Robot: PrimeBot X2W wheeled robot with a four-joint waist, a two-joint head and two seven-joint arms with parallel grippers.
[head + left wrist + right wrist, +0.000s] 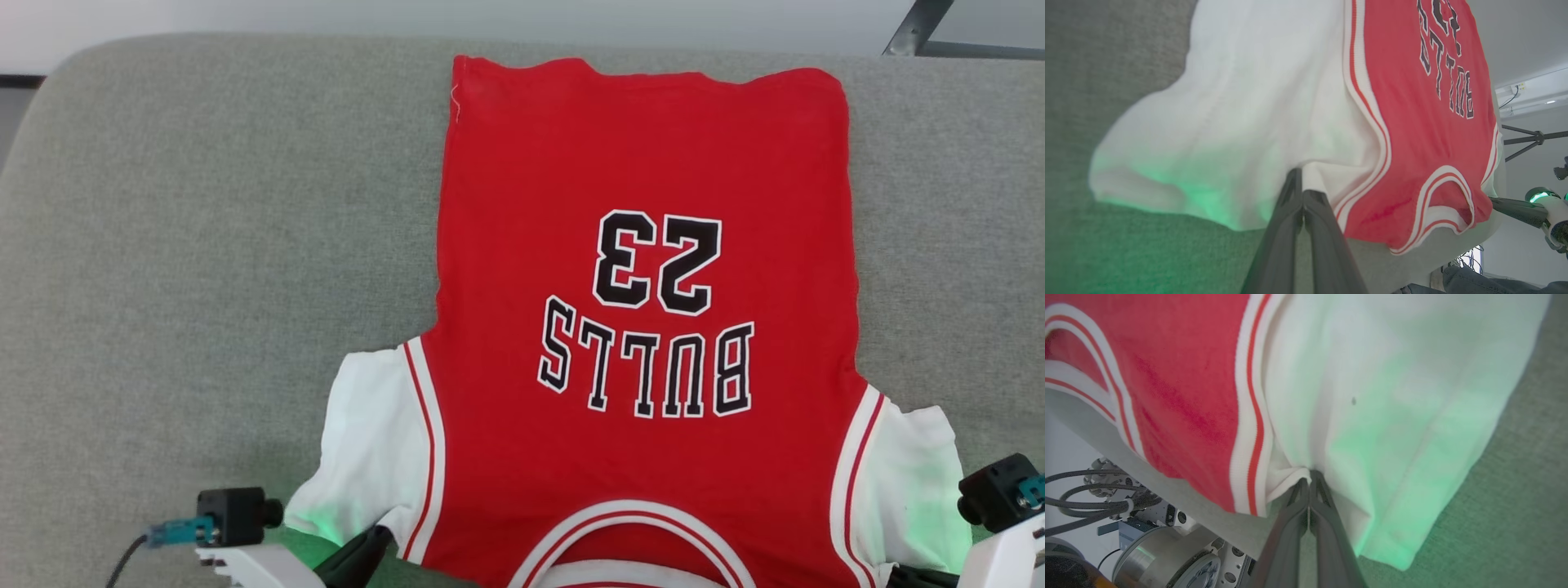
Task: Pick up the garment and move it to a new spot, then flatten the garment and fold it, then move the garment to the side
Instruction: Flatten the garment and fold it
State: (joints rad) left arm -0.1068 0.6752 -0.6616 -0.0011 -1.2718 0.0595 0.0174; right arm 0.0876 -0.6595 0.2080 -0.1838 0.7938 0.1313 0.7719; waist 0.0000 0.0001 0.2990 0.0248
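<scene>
Red "BULLS 23" jersey T-shirt point(645, 245) lies flat, print up and upside down, across the centre and right of my head view. It rests on a grey upholstered cushion point(204, 245), with the collar at the bottom edge. At the bottom centre of the left wrist view, my left gripper point(1302, 191) is pinched tight on the edge of its white sleeve, just beside the striped trim. My right gripper point(1309, 481) is clamped the same way on the other white sleeve. Green light tints both sleeves.
</scene>
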